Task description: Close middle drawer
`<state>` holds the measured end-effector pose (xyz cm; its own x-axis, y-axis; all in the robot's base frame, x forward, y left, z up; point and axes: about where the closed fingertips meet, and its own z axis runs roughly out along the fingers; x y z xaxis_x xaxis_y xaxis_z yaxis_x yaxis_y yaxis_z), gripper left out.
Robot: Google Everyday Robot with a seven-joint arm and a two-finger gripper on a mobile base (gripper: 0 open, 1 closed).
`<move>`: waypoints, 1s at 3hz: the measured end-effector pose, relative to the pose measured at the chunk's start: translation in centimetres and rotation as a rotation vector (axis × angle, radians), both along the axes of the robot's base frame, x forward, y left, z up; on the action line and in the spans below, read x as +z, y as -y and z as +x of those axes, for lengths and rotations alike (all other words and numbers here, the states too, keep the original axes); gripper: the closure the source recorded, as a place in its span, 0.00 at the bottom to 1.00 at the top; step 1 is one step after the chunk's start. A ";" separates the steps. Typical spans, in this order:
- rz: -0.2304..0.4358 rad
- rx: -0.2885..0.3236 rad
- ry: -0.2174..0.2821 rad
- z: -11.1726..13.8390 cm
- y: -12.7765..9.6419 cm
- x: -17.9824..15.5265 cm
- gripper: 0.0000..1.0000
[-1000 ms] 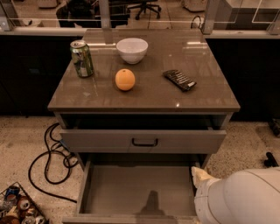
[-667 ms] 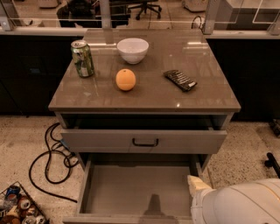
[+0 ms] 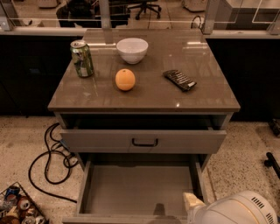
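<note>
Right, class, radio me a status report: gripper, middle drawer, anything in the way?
Gripper low right, at the middle drawer front right corner. Drawer pulled far out, nothing inside. Nothing seen blocking it.

**A:** What surrounds the cabinet?

**B:** A pale speckled floor (image 3: 245,148). A black cable (image 3: 59,153) loops across it on the left. A wire basket (image 3: 17,205) of cans sits in the bottom left corner.

**A:** And behind?

**B:** Dark panels (image 3: 26,83) under a light ledge, then glass with metal posts (image 3: 208,13). An office chair base (image 3: 144,6) shows beyond. The glossy brown counter (image 3: 205,74) reflects overhead light.

**A:** And the gripper?

**B:** The gripper (image 3: 191,202) is at the bottom right, low in view.
</note>
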<state>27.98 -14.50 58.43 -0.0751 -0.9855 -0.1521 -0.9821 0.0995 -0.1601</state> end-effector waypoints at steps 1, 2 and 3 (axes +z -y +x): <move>0.009 -0.016 -0.023 -0.9 0.1 -2.4 0.00; 0.025 -0.041 -0.040 -1.7 -0.1 -4.3 0.00; 0.054 -0.064 -0.058 -2.6 -0.7 -6.0 0.00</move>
